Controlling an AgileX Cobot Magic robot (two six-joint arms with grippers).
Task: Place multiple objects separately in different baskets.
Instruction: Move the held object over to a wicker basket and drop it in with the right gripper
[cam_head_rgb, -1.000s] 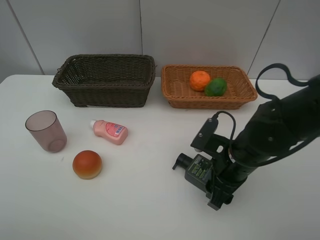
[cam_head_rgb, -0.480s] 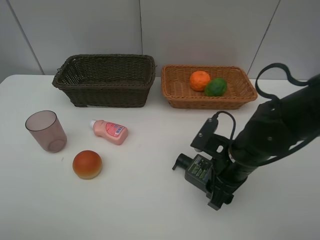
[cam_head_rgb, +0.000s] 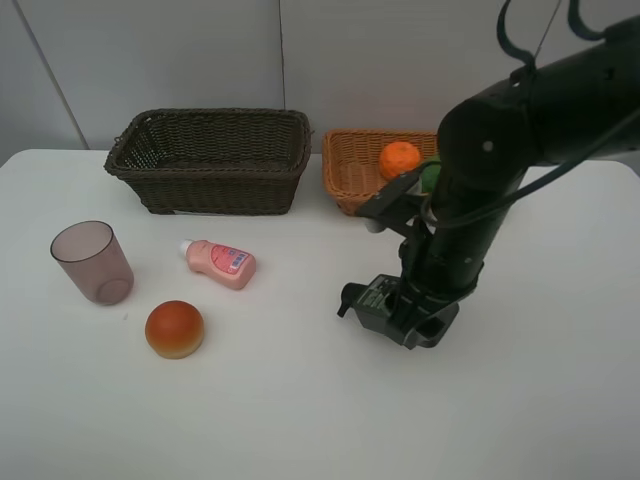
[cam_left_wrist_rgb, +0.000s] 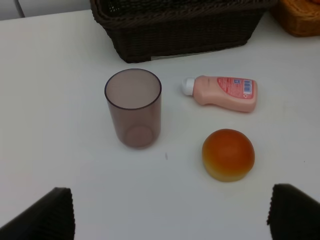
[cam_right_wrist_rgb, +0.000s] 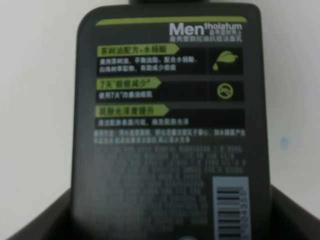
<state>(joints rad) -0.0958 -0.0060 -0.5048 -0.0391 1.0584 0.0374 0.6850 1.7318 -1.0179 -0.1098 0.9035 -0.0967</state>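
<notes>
My right gripper (cam_head_rgb: 415, 322) is shut on the dark flat pump bottle (cam_head_rgb: 372, 298), right of the table's middle; its label (cam_right_wrist_rgb: 170, 125) fills the right wrist view. The orange (cam_head_rgb: 399, 159) and the green lime (cam_head_rgb: 430, 176) lie in the light tan basket (cam_head_rgb: 345, 172), partly behind my right arm. Beside it the dark brown basket (cam_head_rgb: 210, 175) shows nothing inside. At the left stand the mauve cup (cam_head_rgb: 92, 262), the pink white-capped bottle (cam_head_rgb: 222, 263) on its side and the bread bun (cam_head_rgb: 174, 328). My left gripper (cam_left_wrist_rgb: 171, 195) hangs open above them, short of the bread bun (cam_left_wrist_rgb: 228, 154).
The white table (cam_head_rgb: 260, 410) ends at a grey panelled wall behind the baskets. My right arm, with its looping cables, stands over the tan basket's right half. The dark basket's wall (cam_left_wrist_rgb: 175, 30) rises just behind the cup (cam_left_wrist_rgb: 133, 107).
My right arm has swung up and to the left, and the dark pump bottle has moved with it toward the baskets. The other objects lie as before.
</notes>
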